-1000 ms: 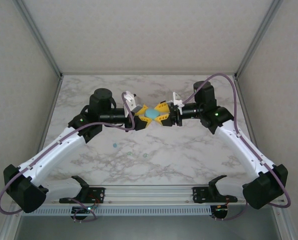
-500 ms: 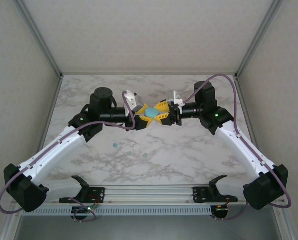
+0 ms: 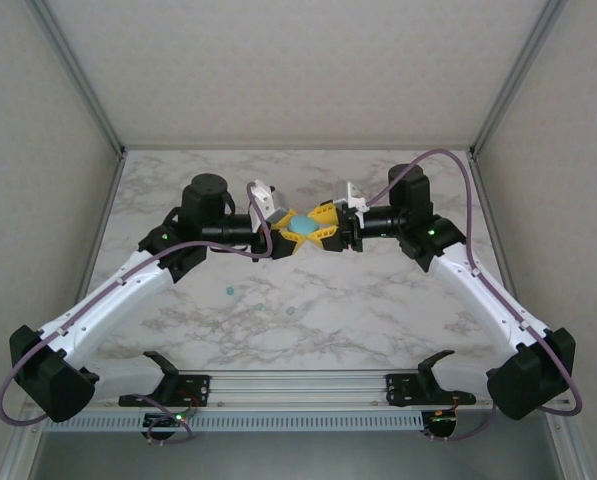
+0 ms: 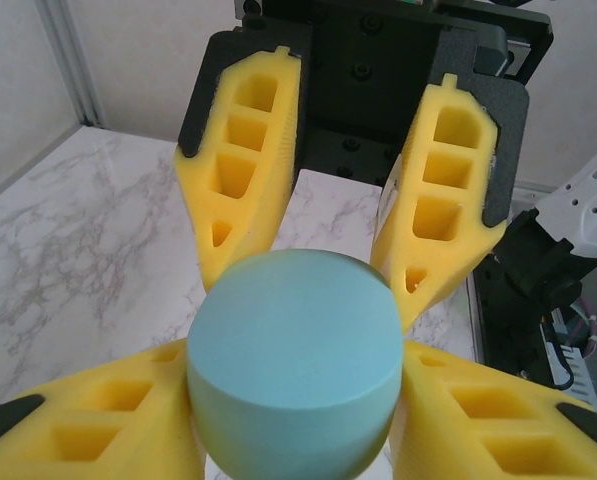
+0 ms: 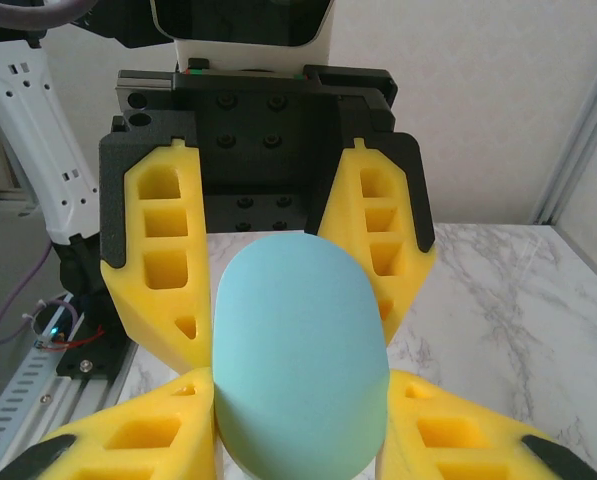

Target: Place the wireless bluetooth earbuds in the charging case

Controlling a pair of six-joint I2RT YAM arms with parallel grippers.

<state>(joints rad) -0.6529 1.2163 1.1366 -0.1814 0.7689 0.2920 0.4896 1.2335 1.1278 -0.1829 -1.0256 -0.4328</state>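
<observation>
1. Two sets of yellow ribbed foam fingers meet at mid-counter in the top view. The left fingers point(image 3: 282, 220) and right fingers point(image 3: 325, 213) come in from opposite sides. Both are clamped on one pale teal-blue, smooth rounded plastic charging case point(image 3: 305, 229), which is held off the white grey-veined marble counter point(image 3: 378, 310).
2. Same view: a few tiny teal and mint pebble-like earbuds point(image 3: 230, 291) lie loose on the counter nearer the arm bases, well apart from the case. None is in it.
3. Left wrist view: the left fingers point(image 4: 98, 420) press the case point(image 4: 293, 360) on both flanks. The right fingers point(image 4: 243, 170) grip its far end. No seam or open lid can be made out.
4. Right wrist view: mirror picture. The right fingers point(image 5: 138, 440) pinch the near end of the case point(image 5: 298, 350) and the left fingers point(image 5: 163, 260) close on the far end.
5. Judgement: the double grip likely steadies one half so the other can be pulled open. The lid must open before any bud goes in.
</observation>
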